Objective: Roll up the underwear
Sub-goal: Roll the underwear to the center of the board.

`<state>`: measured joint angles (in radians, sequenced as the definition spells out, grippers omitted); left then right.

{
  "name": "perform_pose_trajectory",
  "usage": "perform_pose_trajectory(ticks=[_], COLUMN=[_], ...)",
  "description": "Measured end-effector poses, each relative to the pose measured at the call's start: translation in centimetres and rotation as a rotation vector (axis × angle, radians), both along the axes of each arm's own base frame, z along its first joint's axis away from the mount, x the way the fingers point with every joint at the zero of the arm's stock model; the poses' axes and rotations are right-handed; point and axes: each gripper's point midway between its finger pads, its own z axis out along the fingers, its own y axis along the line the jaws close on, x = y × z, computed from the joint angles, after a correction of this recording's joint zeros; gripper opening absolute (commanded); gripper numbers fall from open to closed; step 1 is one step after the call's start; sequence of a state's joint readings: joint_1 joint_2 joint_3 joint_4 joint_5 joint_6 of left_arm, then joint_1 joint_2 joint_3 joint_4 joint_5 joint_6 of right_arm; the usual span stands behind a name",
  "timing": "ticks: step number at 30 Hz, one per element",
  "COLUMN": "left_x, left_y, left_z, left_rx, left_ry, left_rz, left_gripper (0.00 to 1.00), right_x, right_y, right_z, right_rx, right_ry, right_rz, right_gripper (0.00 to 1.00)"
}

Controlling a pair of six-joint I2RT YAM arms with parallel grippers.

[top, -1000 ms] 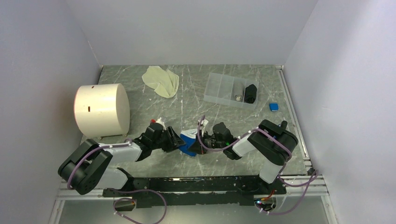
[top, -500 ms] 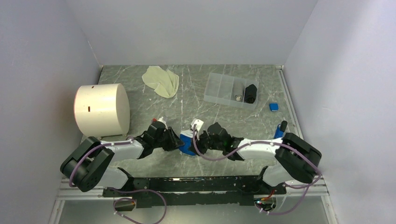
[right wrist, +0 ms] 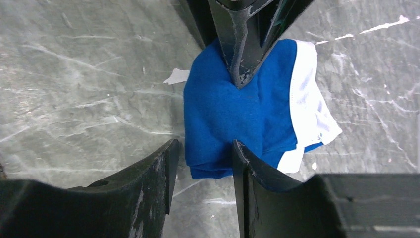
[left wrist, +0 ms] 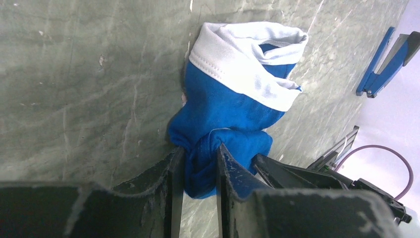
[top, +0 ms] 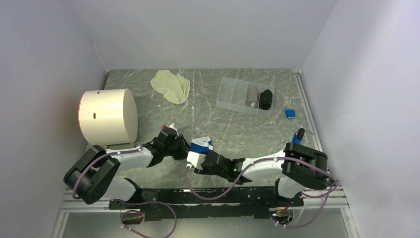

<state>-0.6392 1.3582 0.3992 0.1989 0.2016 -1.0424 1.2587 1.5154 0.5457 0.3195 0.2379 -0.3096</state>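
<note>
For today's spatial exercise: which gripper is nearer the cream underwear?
Left. The left gripper, clamping the blue underwear, is nearside of the cream underwear; the right gripper sits farther, nearside of both.

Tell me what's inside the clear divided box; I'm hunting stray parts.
In the clear divided box, a black object fills the rightmost compartment, a small grey item the next. Anything beneath the black object is covered.

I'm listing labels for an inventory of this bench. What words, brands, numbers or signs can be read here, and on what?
No readable text in any view.
blue underwear: plain white band, no print showing.
cream underwear: plain.
white cylinder: one small dark mark, no letters.
clear tray and small blue block: too small to tell whether they bear labels.
</note>
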Motion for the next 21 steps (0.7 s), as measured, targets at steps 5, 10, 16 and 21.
perform_pose_trajectory(ticks=[5,10,16,21], left_x=[0.0,0.2,0.6,1.1], left_y=[0.0,0.3,1.2,2.4], left_z=[0.0,0.0,0.2,0.9], left_rx=[0.001,-0.010,-0.043,-0.060], left_ry=[0.000,0.004,0.014,0.001], left_rz=[-0.002,0.003,0.020,0.046], left_gripper=[0.30,0.33,0.53,0.70], right_x=[0.5,0.6,0.8,1.0], right_y=[0.1,0.8,1.8,2.2], right_z=[-0.1,-0.3,-0.3,0.0], right_rx=[-0.021,-0.014,0.034,0.176], right_ry=[-0.046,-0.043,0.007,0.170], right_rz=[0.008,0.019,0.000,-0.032], right_gripper=[0.35,0.13,0.02,0.01])
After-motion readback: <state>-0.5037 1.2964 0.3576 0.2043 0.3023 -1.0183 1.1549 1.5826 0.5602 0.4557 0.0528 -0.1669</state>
